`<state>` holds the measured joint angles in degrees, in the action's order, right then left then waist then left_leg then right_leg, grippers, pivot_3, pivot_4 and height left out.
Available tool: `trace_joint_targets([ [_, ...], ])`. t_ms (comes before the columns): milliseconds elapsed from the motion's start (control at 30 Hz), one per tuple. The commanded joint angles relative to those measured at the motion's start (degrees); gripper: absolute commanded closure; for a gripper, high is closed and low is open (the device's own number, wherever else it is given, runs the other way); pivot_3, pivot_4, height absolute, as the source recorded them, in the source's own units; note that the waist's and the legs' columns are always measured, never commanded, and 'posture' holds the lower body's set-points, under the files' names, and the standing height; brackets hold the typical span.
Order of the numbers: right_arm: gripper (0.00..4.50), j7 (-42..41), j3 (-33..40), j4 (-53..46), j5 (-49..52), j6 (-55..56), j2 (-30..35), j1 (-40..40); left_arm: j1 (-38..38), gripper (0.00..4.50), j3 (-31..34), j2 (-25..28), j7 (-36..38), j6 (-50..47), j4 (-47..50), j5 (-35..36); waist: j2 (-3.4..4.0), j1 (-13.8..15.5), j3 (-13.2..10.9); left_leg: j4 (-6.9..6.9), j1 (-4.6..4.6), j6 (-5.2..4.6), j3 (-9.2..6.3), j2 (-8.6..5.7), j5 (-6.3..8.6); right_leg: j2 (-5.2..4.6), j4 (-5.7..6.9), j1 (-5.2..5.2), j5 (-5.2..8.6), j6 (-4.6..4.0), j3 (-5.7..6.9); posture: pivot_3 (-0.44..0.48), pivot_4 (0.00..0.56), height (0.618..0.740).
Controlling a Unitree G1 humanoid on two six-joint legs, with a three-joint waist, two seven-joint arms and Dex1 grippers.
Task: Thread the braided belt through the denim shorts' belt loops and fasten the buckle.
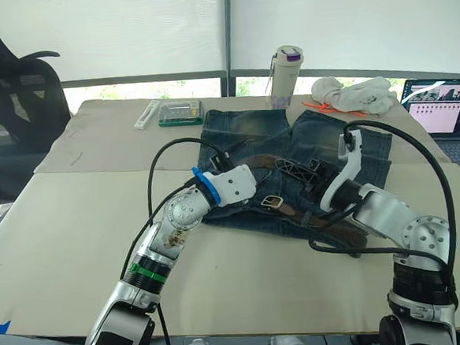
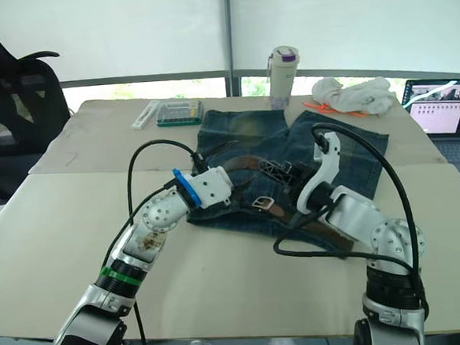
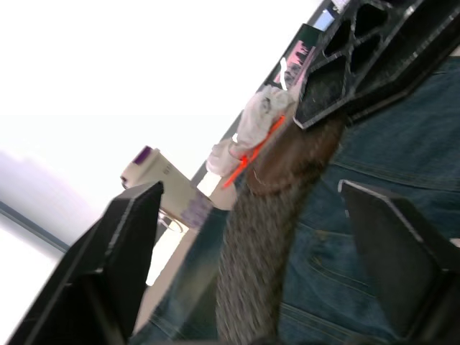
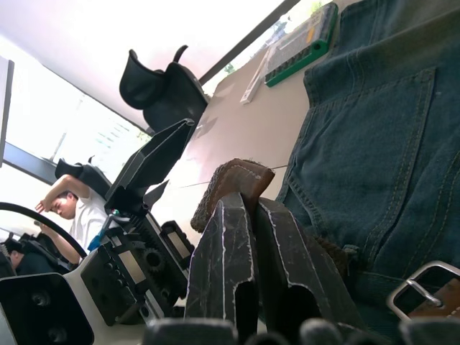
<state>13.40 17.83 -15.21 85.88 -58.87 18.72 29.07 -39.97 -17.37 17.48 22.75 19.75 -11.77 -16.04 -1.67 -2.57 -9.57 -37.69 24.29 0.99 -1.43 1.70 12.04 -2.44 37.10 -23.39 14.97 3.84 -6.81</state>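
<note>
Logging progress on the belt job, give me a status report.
Left end effector open around the braided belt. Right end effector shut on belt tip. Buckle unfastened on denim shorts.

Both arms reach forward and bend inward toward each other. The left gripper (image 3: 251,237) has its fingers (image 3: 126,251) spread wide, one on each side of the belt (image 3: 262,237). The right gripper (image 4: 251,237) has its fingers (image 4: 223,266) pressed together on the belt's end.
</note>
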Motion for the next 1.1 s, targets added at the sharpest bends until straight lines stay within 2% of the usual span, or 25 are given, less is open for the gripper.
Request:
trace_joint_targets([
  [33, 4.5, 0.22, -0.09, -1.42, 1.82, 2.43, 0.37, 0.28, -1.07, 1.86, -0.46, -0.12, -1.76, 3.26, 0.56, -2.54, 0.0, 0.03, 0.0, 0.0, 0.0, 0.0, 0.0, -0.01, 0.0, -0.01, 0.0, 0.0, 0.0, 0.0, 0.0, 0.0, 0.15, 0.737],
  [100, 4.5, 0.31, -0.47, -1.56, 2.04, 2.98, 0.57, 0.02, -0.98, 2.62, -0.6, -0.08, -1.98, 3.57, 0.1, -3.42, 0.0, 0.04, 0.0, 0.0, 0.0, 0.0, 0.0, -0.01, 0.0, -0.01, 0.0, 0.0, 0.0, 0.01, 0.01, 0.0, 0.15, 0.737],
  [300, 4.5, 0.76, -0.7, -1.69, 2.5, 4.43, 1.17, -0.79, -0.54, 4.47, -0.18, 0.36, -3.2, 2.71, -0.22, -6.0, 0.0, 0.0, 0.0, 0.0, 0.0, 0.0, 0.0, 0.0, 0.0, -0.01, 0.01, 0.0, 0.0, 0.01, 0.01, 0.0, 0.15, 0.737],
  [433, 4.5, 0.72, -0.94, -1.61, 2.59, 5.2, 1.7, -1.02, 0.0, 4.47, 0.28, 0.33, -4.0, 1.63, -0.39, -6.85, 0.0, 0.01, 0.0, 0.0, 0.0, 0.0, -0.01, 0.0, 0.0, -0.01, 0.01, 0.0, 0.0, 0.01, 0.02, 0.0, 0.15, 0.737],
  [600, 4.5, 0.63, -1.17, -1.52, 2.55, 5.46, 2.0, -1.08, 0.49, 4.47, 1.33, -0.13, -3.02, 0.43, -0.3, -4.39, 0.0, 0.01, 0.0, -0.01, 0.0, 0.0, -0.01, 0.0, 0.0, -0.01, 0.01, 0.0, -0.01, 0.01, 0.02, 0.0, 0.15, 0.737],
  [667, 4.5, 0.61, -1.23, -1.46, 2.51, 5.5, 2.09, -1.04, 0.34, 3.7, 1.51, 0.4, -4.36, 0.86, -0.05, -5.72, 0.0, -0.05, 0.0, -0.01, 0.0, 0.0, -0.01, 0.0, 0.0, -0.01, 0.01, 0.0, -0.01, 0.01, 0.02, 0.0, 0.15, 0.737],
  [867, 4.5, 0.44, -1.2, -1.2, 2.56, 5.62, 2.66, -1.08, 1.04, 1.8, 0.62, 2.01, -6.98, 0.57, -1.08, -9.61, 0.0, 0.0, 0.0, -0.01, -0.01, 0.0, -0.01, 0.0, 0.0, -0.01, 0.03, 0.0, -0.01, 0.01, 0.02, 0.0, 0.15, 0.737],
  [967, 4.5, 0.44, -1.23, -1.2, 2.6, 5.66, 2.7, -1.06, 1.25, 2.42, 0.73, 2.33, -7.23, 0.82, -1.52, -9.49, 0.0, 0.05, 0.0, -0.02, 0.0, 0.0, -0.01, 0.0, 0.0, -0.02, 0.03, 0.0, -0.01, 0.01, 0.02, 0.0, 0.15, 0.737],
  [1100, 4.5, 0.42, -1.36, -1.24, 2.61, 5.64, 2.61, -1.03, 0.69, 3.75, 0.48, 2.27, -7.44, 1.85, -1.81, -9.68, 0.0, 0.06, 0.0, -0.02, 0.0, 0.0, -0.01, 0.0, 0.0, -0.02, 0.03, 0.0, -0.01, 0.01, 0.03, 0.0, 0.15, 0.737],
])
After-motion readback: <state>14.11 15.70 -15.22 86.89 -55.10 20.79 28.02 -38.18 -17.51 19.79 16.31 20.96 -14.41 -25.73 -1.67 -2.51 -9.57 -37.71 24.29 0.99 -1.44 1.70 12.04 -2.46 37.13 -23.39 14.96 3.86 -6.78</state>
